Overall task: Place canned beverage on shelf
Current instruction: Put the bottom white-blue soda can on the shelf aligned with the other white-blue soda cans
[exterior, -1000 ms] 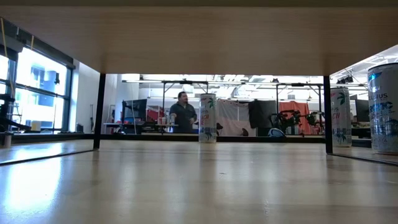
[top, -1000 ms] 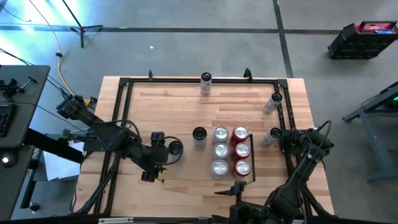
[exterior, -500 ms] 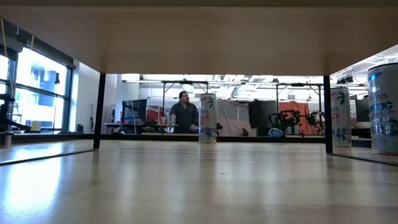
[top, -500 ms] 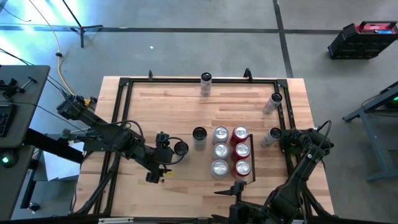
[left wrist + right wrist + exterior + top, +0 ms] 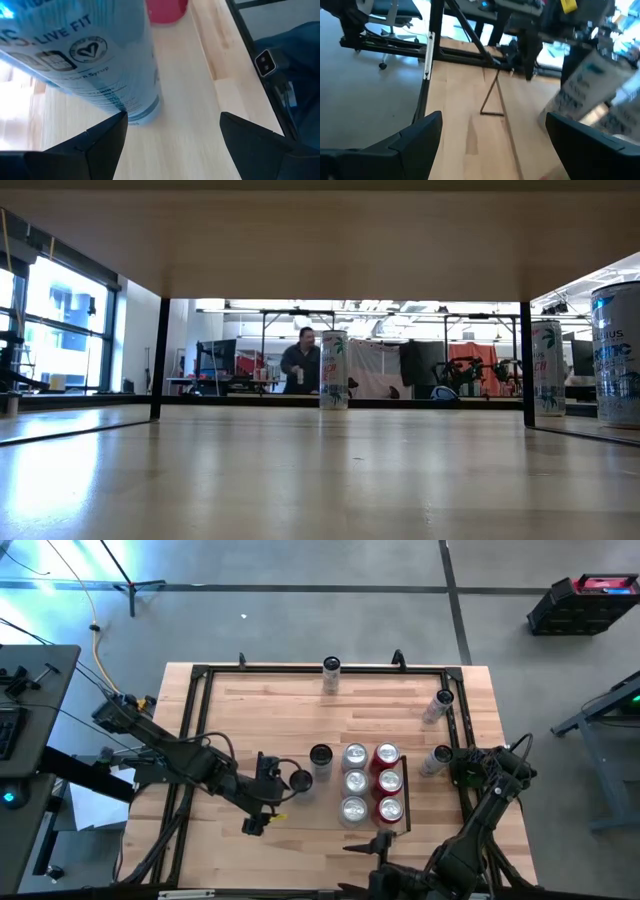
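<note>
Filling the shelf (image 5: 407, 802): eight cans (image 5: 355, 783) stand in it. Left gripper (image 5: 290, 783) nudges a dark-topped can (image 5: 298, 780) along it, jaws open and empty. Three loose cans (image 5: 331, 673) wait; right gripper (image 5: 492, 131) idles open over the table's front part, holding nothing.

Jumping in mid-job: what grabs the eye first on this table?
The block of six upright cans in the shelf near the table's right side, with one dark-topped can just left of it. The left gripper reaches toward them nudging a can; three more cans stand along the far and right edges.
</note>
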`<action>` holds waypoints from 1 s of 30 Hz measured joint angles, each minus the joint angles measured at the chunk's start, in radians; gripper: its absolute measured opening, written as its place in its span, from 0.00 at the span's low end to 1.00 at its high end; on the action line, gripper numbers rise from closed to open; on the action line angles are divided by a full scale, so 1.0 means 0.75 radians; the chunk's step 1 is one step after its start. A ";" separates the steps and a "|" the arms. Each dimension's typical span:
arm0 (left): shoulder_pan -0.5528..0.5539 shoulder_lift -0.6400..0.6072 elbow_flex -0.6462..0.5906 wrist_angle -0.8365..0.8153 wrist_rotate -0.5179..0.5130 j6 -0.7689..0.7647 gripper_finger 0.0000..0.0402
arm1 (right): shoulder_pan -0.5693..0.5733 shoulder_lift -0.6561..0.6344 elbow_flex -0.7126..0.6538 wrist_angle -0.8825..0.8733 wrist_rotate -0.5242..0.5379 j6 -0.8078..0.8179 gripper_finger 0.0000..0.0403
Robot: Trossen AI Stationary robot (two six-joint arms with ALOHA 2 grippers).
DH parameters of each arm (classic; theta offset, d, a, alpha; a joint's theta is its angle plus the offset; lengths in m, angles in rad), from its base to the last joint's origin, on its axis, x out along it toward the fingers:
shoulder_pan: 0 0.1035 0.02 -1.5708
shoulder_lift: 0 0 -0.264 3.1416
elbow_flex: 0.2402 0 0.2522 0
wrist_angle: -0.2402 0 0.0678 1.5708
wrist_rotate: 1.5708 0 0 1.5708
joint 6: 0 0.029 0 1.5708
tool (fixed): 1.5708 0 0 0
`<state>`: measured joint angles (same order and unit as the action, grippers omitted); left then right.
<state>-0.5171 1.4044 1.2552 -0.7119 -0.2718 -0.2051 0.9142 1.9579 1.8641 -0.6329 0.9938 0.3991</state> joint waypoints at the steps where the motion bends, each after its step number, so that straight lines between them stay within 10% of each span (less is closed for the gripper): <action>1: 0.000 0.005 0.000 0.014 0.000 0.009 0.77 | 0.000 0.000 0.000 0.031 0.000 -0.046 0.85; 10: 0.010 0.018 0.000 0.062 -0.001 0.036 0.77 | -0.044 -0.006 0.003 0.243 -0.026 -0.478 0.85; 21: -0.103 -0.080 0.035 -0.147 -0.099 -0.076 0.77 | -0.282 -0.049 0.152 0.112 -0.427 -0.750 0.85; 30: -0.213 -0.237 -0.214 0.258 -0.357 -0.042 0.77 | -0.491 -0.050 0.317 -0.098 -0.749 -0.823 0.85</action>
<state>-0.6765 1.2264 1.0949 -0.5182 -0.5398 -0.2369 0.5458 1.9206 2.1019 -0.7067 0.4319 -0.2180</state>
